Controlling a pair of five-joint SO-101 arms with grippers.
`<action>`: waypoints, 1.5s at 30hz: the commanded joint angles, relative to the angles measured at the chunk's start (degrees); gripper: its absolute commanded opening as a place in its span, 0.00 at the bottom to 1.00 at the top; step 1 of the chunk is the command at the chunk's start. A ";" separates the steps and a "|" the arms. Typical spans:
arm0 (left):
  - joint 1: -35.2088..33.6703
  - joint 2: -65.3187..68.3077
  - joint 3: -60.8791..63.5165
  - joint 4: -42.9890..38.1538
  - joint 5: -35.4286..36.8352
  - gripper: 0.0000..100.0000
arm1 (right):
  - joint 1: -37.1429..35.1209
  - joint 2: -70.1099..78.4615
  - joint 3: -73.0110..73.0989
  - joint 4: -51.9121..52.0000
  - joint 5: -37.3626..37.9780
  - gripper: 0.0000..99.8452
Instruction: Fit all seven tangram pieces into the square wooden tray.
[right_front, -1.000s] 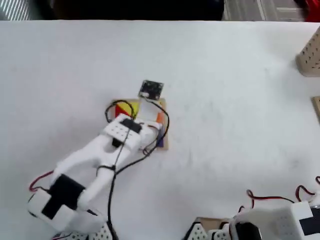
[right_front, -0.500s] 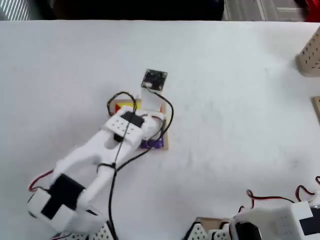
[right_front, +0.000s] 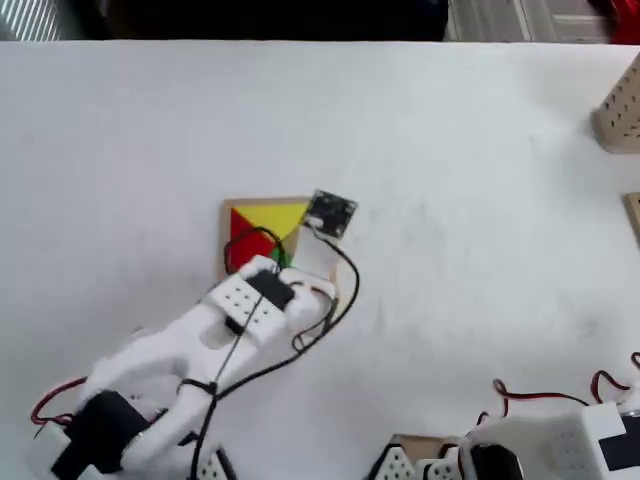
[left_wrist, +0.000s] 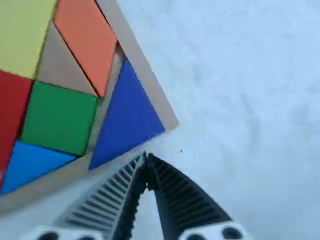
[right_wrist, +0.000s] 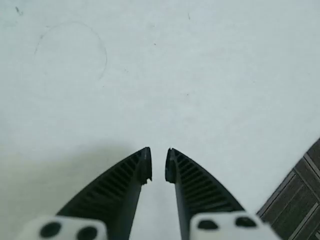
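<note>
Tray (left_wrist: 149, 85) mid-desk (right_front: 480, 200). Blue triangle (left_wrist: 127, 117) at tray corner, overlapping rim. Left jaws clenched, empty, just outside that corner. Right jaws slightly parted, empty, near desk's front edge.

White table (right_front: 480, 150) w/ a faint circle mark (right_wrist: 70, 50) on it. Pale perforated wood block (right_front: 620, 115) at far rt edge, another wood bit (right_front: 634, 215) nearer along same edge. Brown board (right_front: 420, 445) at near edge. Dark slatted panel (right_wrist: 300, 210) beside table. Dark strip (right_front: 250, 18) beyond far edge.
</note>
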 joint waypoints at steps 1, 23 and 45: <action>-0.48 -2.42 -0.18 -0.53 3.08 0.02 | -0.75 -0.48 -0.44 -0.84 0.53 0.06; -0.92 7.43 -9.14 0.53 3.08 0.02 | -0.66 -0.48 -0.44 -0.84 0.62 0.06; -3.12 20.62 -19.08 0.26 3.08 0.02 | -0.66 -0.48 -0.44 -0.92 0.62 0.06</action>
